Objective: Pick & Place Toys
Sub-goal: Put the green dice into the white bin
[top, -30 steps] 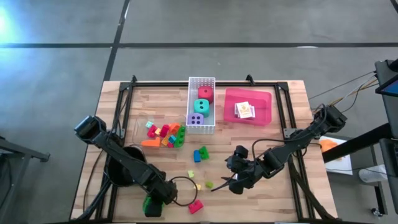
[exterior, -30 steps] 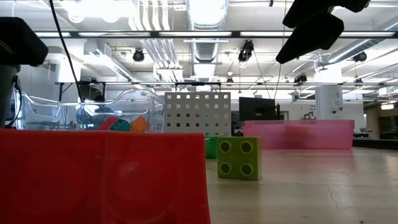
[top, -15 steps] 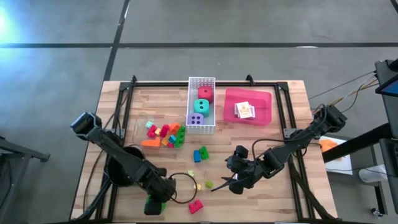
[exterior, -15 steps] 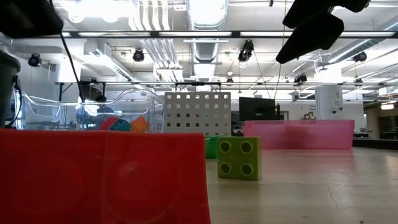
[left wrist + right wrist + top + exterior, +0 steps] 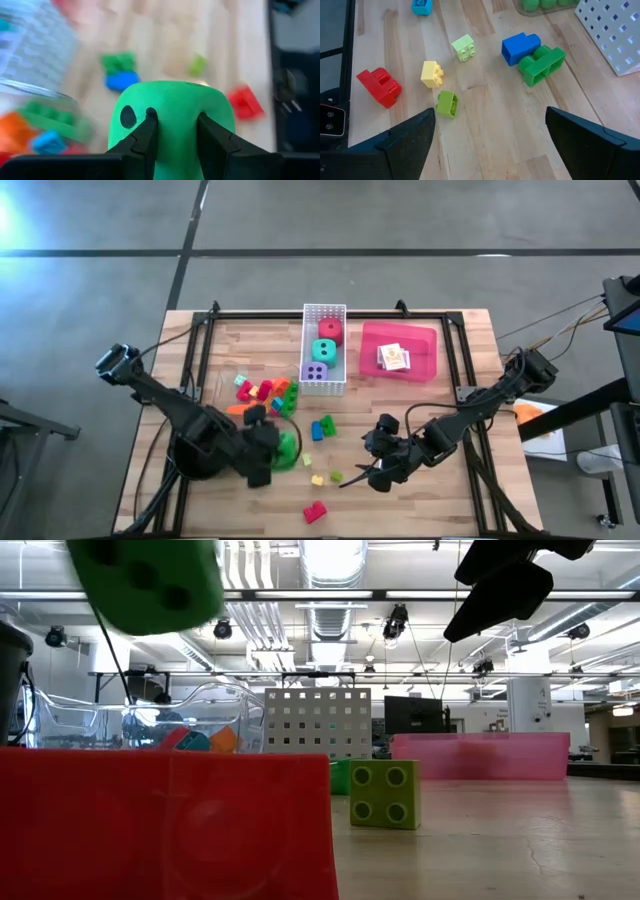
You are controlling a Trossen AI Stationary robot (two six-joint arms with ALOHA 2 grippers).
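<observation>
My left gripper is shut on a green die and holds it in the air over the table's near left-centre, next to the clear tray of bricks. In the low view the die hangs high at the left. Red, teal and purple dice lie in the white basket. A card pack lies in the red tray. Loose bricks rest on the wood: blue and green, yellow, green, red. My right gripper stands open above them. My left gripper pinches the green die between its two fingers, which press into the soft near face, so that the green bulges out on both sides of them. The fingers slant down at it. The die is lifted clear of the table.
A round black pot stands at the near left, under the left arm. The red brick lies close to the near edge and fills the low view's lower left. Bare wood lies at the near right.
My left gripper has risen from the table's near edge with the green die and carried it toward the far edge and a little to the right, turning as it went. The die, low at the front edge before, now hangs clear beside the clear tray.
</observation>
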